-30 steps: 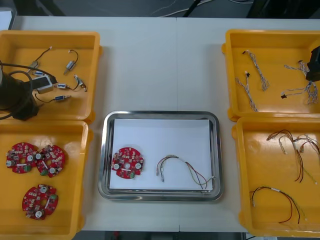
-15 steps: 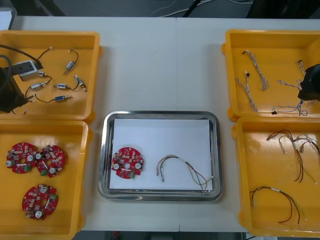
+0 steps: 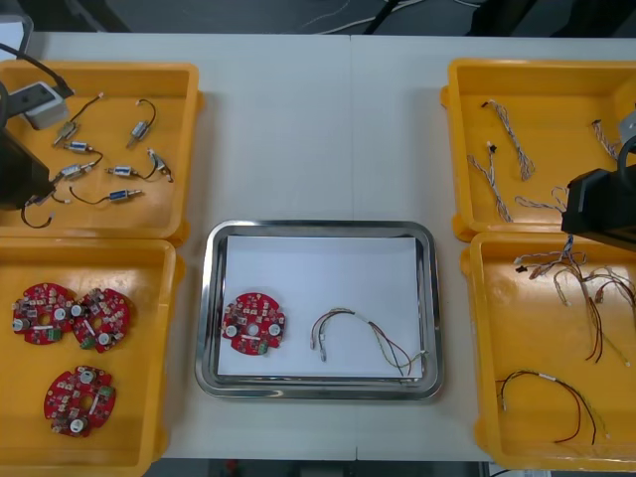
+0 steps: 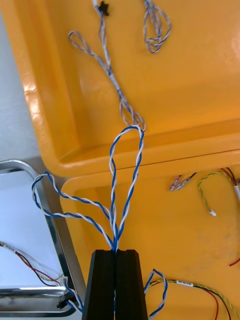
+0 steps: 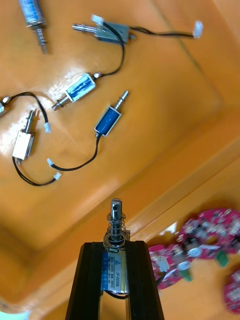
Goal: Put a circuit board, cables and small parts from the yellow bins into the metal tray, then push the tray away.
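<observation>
In the right wrist view my right gripper (image 4: 116,251) is shut on a twisted blue and white cable (image 4: 125,175), whose loops hang over the seam between the two right bins. The front view shows the right arm (image 3: 599,207) over that seam, the cable (image 3: 542,260) trailing beside it. My left gripper (image 5: 116,245) is shut on a small metal part (image 5: 116,220) with a spring and pin, above the far left bin (image 3: 109,72). The metal tray (image 3: 320,229), white inside, holds a red circuit board (image 3: 253,323) and a red and yellow cable (image 3: 370,336).
Several small metal parts (image 3: 119,174) lie in the far left bin and three circuit boards (image 3: 72,318) in the near left bin. The far right bin holds blue and white cables (image 3: 507,124); the near right bin (image 3: 477,348) holds red and yellow cables (image 3: 556,397).
The right arm has moved from the far right bin toward the near bin and leftward, pulling the blue and white cable with it. The left arm has shifted at the left edge, a black wire dangling below it.
</observation>
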Robot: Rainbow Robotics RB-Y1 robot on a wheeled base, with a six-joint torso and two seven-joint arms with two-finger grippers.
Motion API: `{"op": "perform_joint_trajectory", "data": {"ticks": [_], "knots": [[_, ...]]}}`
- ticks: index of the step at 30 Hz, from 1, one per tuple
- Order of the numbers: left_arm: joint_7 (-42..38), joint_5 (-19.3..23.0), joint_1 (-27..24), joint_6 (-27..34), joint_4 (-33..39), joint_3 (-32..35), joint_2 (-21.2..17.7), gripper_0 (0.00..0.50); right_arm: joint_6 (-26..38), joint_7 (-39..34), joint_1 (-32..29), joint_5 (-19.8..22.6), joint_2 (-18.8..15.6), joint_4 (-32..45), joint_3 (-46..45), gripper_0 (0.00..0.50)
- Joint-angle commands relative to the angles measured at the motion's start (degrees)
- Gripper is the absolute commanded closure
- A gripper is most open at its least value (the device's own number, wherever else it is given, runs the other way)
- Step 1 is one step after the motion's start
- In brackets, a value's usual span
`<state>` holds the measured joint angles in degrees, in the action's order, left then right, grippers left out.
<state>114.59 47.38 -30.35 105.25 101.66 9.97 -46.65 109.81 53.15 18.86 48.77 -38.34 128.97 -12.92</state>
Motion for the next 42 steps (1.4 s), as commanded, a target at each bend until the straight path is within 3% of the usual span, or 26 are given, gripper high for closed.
{"op": "perform_joint_trajectory", "data": {"ticks": [1,12,24,30,42], "knots": [[-12.7,0.5,-0.1,0.6,6.7,-2.7,0.1,0.5,0.2,-0.4,-1.8,1.1,-1.4,5.0,3.1,0.5],[-34.2,0.1,0.0,-0.4,16.4,-10.9,2.9,0.5,0.2,-0.1,-4.4,3.6,-1.3,8.4,4.1,0.5],[-52.7,-9.8,0.0,-4.2,23.5,-26.0,7.6,0.5,0.2,-1.0,-6.3,4.6,-0.9,12.7,5.8,0.5],[-57.2,-15.2,0.0,-6.8,23.6,-32.4,10.1,0.5,0.2,-1.3,-7.0,4.7,-0.8,13.8,6.1,0.5],[-60.6,-20.8,0.6,-8.2,23.1,-40.4,13.0,0.5,0.2,-1.4,-7.4,4.3,-0.9,13.9,6.1,0.5]]}}
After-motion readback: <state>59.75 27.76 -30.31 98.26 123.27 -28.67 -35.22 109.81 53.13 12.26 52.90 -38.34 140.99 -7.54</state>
